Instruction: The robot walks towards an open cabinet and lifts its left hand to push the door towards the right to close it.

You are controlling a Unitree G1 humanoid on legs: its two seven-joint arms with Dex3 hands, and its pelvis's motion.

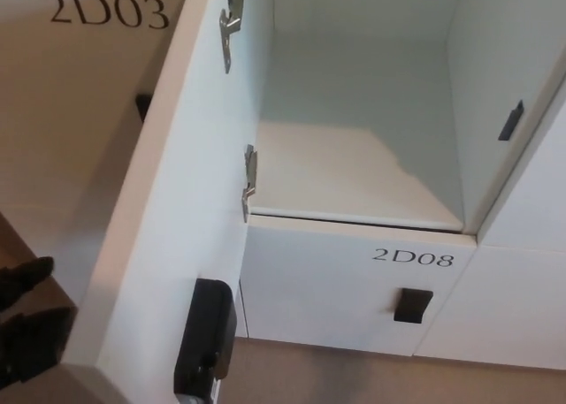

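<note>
Down at the left edge, the left hand (31,320) is low, fingers too dark to tell. Just to its right, the cabinet door (172,201) stands wide open, hinged beside the empty cabinet (354,170)

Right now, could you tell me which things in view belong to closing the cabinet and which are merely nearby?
Belongs to the job:
open door
black latch on the door
hinges
empty compartment
left hand

Merely nearby:
door 2D08 with black handle
door 2D03
</note>
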